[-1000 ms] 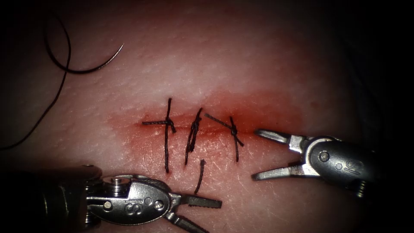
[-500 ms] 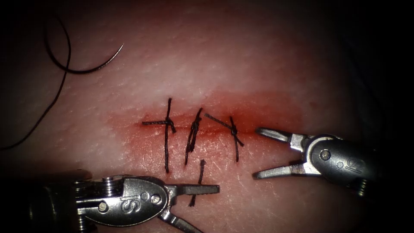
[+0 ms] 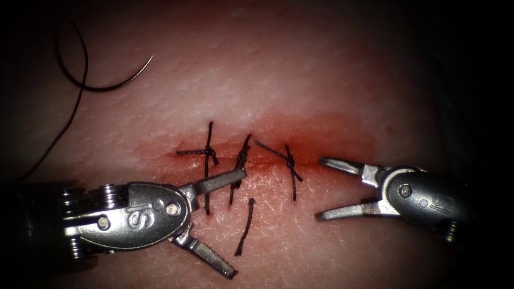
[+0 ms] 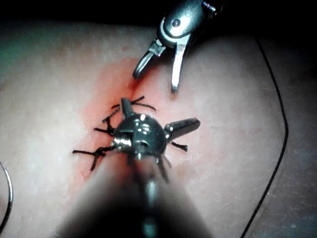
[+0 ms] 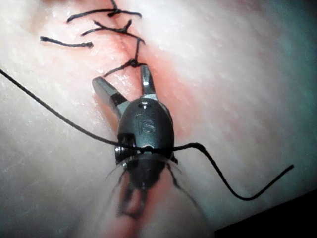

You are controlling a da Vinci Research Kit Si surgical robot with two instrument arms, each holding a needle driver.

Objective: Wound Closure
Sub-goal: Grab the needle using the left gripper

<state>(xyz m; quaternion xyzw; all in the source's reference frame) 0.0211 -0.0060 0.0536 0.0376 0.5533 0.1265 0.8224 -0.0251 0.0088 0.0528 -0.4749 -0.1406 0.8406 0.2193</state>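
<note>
Endoscope view: three tied stitches cross the cut [image 3: 251,158] in the tissue [image 3: 300,80], which is stained with red fluid [image 3: 321,136] around the closed line. The left end effector [image 3: 230,222] comes in low from the left with its jaws spread wide and nothing between them; its upper jaw lies over the middle stitch [image 3: 240,166], its lower jaw points down beside a loose cut end of thread [image 3: 245,227] on the near side of the cut. The right end effector [image 3: 324,188] sits at the cut's right end, jaws apart and also empty. The needle [image 3: 110,80] lies free on the tissue far up and left, not in the tissue, its thread [image 3: 64,123] trailing off left (parked well clear of the stitches, I judge).

Left wrist view: the left end effector [image 4: 158,116] hangs spread over the stitches, the right end effector [image 4: 158,82] open beyond it, the needle [image 4: 8,198] off to one side.

Right wrist view: the right end effector [image 5: 126,82] gapes just short of the nearest knot [image 5: 132,63], with thread [image 5: 223,183] draped across its wrist.
</note>
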